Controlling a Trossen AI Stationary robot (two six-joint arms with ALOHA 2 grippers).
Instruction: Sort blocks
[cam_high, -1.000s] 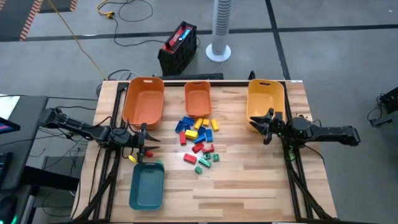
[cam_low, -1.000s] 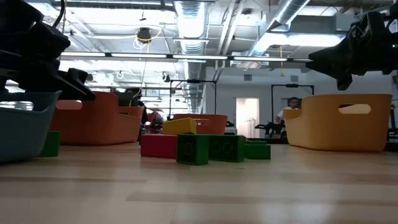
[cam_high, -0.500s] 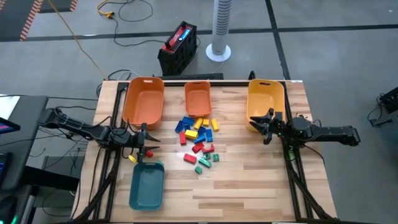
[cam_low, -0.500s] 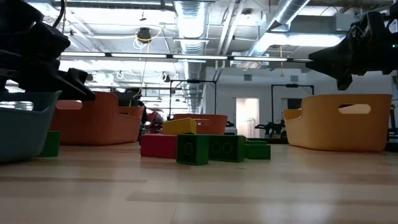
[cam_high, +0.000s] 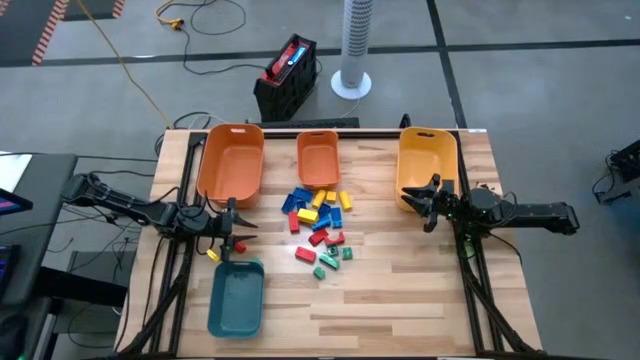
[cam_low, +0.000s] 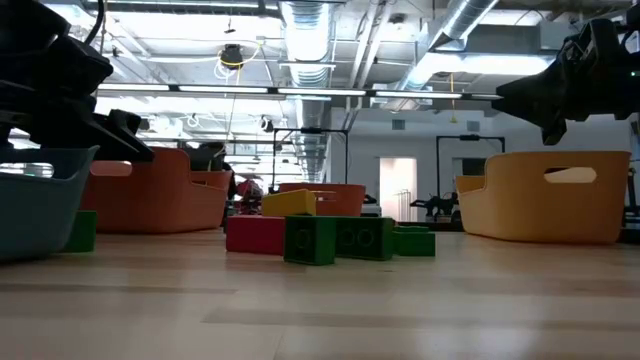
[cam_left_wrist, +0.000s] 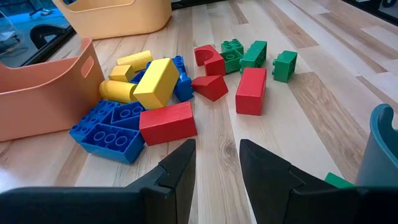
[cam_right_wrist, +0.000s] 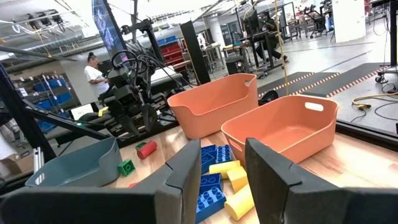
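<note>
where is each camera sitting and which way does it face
High view: above the table, looking straight down; both arms show, left pincer, right pincer.
Low view: at tabletop height, looking level past the blocks into the room; arms enter from above.
Left wrist view: looks past its open fingers at the blocks.
Right wrist view: looks past its open fingers across the table.
Both wrist views share the small orange bin.

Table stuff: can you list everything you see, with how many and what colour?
blocks: about twenty, red, blue, yellow, green, piled mid-table
big bin: one, orange, back left
small bin: one, orange, back middle
yellow bin: one, back right
teal bin: one, front left
fan: one, white, on floor
black crate: one, on floor
person: one, far off in the room
left hand: open, above the teal bin
right hand: open, by the yellow bin
</note>
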